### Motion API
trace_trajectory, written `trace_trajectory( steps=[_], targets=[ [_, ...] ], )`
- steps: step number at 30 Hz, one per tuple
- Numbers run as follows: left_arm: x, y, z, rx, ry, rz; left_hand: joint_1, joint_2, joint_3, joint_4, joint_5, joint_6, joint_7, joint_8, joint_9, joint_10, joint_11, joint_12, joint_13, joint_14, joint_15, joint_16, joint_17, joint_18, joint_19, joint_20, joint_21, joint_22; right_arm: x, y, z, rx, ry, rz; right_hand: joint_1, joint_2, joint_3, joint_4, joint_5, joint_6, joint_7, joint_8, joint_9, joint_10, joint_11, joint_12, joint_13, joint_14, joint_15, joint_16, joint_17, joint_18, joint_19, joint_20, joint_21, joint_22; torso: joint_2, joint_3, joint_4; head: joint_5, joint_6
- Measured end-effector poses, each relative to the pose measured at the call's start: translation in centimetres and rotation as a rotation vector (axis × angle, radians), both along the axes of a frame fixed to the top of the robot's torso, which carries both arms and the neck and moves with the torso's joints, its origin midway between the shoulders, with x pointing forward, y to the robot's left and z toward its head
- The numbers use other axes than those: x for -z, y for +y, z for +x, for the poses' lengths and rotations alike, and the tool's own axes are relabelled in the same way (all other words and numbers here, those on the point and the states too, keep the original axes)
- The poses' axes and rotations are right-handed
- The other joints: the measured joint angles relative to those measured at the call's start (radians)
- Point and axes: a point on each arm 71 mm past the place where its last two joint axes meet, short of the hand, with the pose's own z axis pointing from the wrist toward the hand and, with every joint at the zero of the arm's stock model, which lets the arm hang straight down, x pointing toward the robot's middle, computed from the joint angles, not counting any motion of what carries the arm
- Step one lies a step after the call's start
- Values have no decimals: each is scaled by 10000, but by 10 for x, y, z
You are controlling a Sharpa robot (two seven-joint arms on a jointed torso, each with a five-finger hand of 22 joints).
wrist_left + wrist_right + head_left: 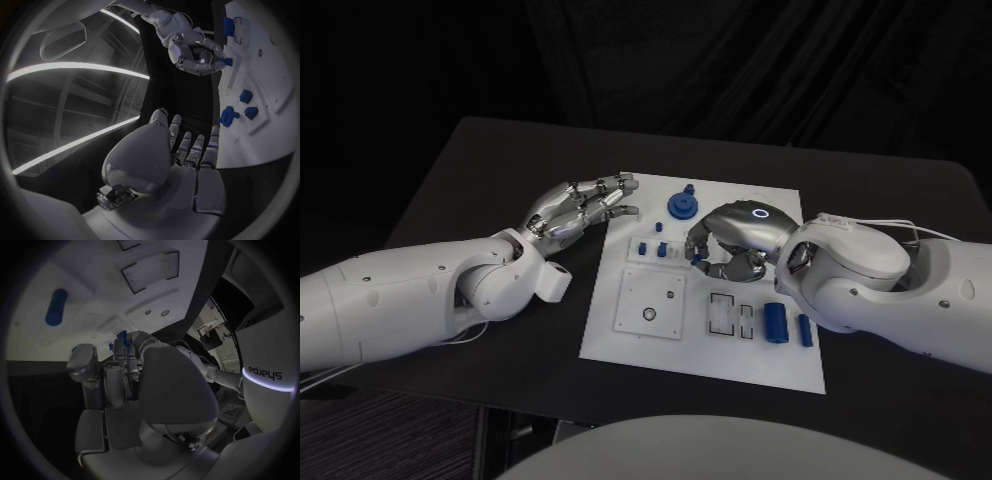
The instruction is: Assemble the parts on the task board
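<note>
- My right robot hand (727, 243) hovers over the middle of the flat white task board (678, 345), fingers curled on a small blue part (229, 61).
- My left robot hand (574, 211) hovers open at the board's 10 o'clock edge, fingers spread, holding nothing.
- A round blue gear-shaped part (682, 205) stands at the board's 12 o'clock; two blue cylindrical pegs (776, 325) lie toward 4 o'clock.
- The board rests mid black worktop (473, 180).

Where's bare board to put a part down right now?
Free: the task board's near strip, between the square inset plate and the blue pegs, down to the near edge. Also the far right corner, beyond the right hand. Crowded: the far middle, where that hand hangs over the slots beside the blue gear; left hand flanks the far left edge.
</note>
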Motion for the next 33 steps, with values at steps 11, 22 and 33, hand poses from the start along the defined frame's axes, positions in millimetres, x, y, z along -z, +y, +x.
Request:
trace_trajectory(
  steps=[11, 22, 33],
  targets=[
    [2, -3, 0, -92, -88, 38, 191, -99, 84, 27, 117, 22, 198, 0, -26, 73, 71, 208, 13, -379, -271, -153, -47, 251, -723, -251, -370, -861, 21, 21, -10, -677, 122, -551, -1, 0, 0, 0, -155, -1, -1, -149, 48, 34, 34, -153, -127, 0, 0, -230, 0, 1, -237, 20, -425, -1, -14, -6, 16, 404, 0],
    [2, -4, -1, -89, -229, 161, 278, -92, 181, 41, 156, 57, 233, 0, -57, 3, 361, -16, -3, -390, -360, -153, -58, 405, -768, -296, -370, -933, 28, 23, -15, -860, 33, -709, -1, -1, 1, 1, -206, 25, 25, -167, 56, 71, 71, -197, -160, 0, 0, -230, 0, 0, -272, 55, -475, -2, 17, -1, 23, 382, 0],
    [4, -4, -1, -36, -260, 200, 317, -53, 223, 30, 156, 19, 195, 0, -69, 1, 361, -31, -2, -391, -359, -153, -57, 402, -802, -261, -370, -910, 30, 25, -20, -995, 31, -690, -1, -1, 0, 1, -226, 26, 25, -207, 52, 71, 73, -241, -187, 0, 0, -230, 0, 0, -272, 55, -475, -3, 25, 6, 14, 411, 0]
  ],
)
